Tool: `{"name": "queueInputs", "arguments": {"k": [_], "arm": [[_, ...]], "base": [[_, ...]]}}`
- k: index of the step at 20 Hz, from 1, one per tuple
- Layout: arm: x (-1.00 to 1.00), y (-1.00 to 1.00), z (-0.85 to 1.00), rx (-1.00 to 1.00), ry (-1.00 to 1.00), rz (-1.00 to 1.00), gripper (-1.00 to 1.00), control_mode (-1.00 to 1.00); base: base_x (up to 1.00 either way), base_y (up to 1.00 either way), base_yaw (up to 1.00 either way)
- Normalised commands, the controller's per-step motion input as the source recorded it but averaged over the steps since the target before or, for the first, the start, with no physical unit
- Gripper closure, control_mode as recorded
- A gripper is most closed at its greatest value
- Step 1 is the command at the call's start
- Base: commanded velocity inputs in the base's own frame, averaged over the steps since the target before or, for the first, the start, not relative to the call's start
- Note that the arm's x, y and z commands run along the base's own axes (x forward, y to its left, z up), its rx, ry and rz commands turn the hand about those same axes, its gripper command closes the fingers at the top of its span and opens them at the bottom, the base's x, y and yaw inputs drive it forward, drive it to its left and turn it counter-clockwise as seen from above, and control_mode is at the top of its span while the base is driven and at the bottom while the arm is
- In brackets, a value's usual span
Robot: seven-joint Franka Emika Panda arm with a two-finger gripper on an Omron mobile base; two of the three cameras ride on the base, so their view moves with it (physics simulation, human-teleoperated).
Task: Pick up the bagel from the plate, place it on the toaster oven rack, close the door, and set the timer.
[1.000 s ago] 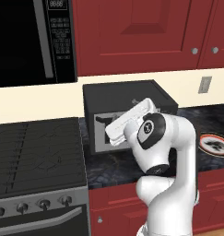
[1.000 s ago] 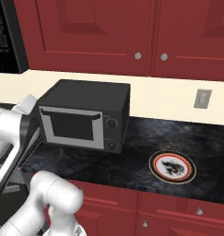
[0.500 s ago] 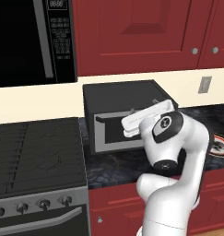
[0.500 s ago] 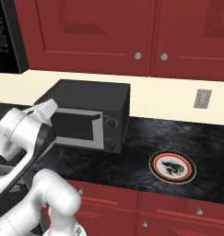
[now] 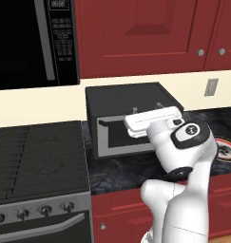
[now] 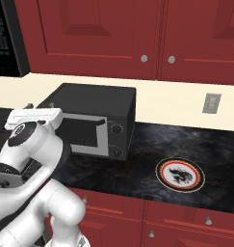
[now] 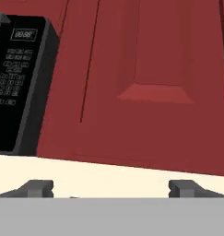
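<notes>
The black toaster oven (image 5: pixel 131 102) (image 6: pixel 97 103) stands on the dark counter, and its silver-framed door (image 5: pixel 118 137) (image 6: pixel 84 135) is up against the front. The rack is hidden behind that door. My gripper (image 5: pixel 147 110) (image 6: pixel 39 106) (image 7: pixel 111 189) is level in front of the oven's upper front, pointing up and back. It is open, with nothing between the fingertips (image 7: pixel 37 188). The plate (image 6: pixel 179 174) (image 5: pixel 227 149) lies on the counter to the oven's right, showing the dark design on its white centre. No bagel is visible on it.
A black microwave (image 5: pixel 33 42) (image 7: pixel 19 83) hangs over the stove (image 5: pixel 36 161) on the left. Red cabinet doors (image 6: pixel 89 34) (image 7: pixel 150 78) run above the cream wall. The oven's knobs (image 6: pixel 117 129) sit on its right side. A wall outlet (image 6: pixel 211 102) is beyond the plate.
The hand has swung right across the oven's front and risen, turning from tilted to level. The oven and plate have stayed put.
</notes>
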Motion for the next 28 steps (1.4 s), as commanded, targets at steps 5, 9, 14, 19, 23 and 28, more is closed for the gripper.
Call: {"name": "queueInputs", "arguments": {"k": [5,9,14,19,23,28], "arm": [[-0.13,0.26,0.67,0.53,0.39,0.49,-1.00,-1.00],[-0.04,0.14,0.53,0.59,0.49,0.54,-1.00,-1.00],[-0.03,0.07,0.42,0.65,0.51,0.55,-1.00,-1.00],[-0.03,0.07,0.37,0.68,0.51,0.54,-1.00,-1.00],[-0.08,0.12,0.40,0.68,0.50,0.50,-1.00,-1.00],[-0.43,0.07,0.65,0.63,0.41,0.33,-1.00,-1.00]], "base": [[0.00,0.00,0.00],[0.00,0.00,0.00],[0.00,0.00,0.00],[0.00,0.00,0.00],[0.00,0.00,0.00],[0.00,0.00,0.00]]}}
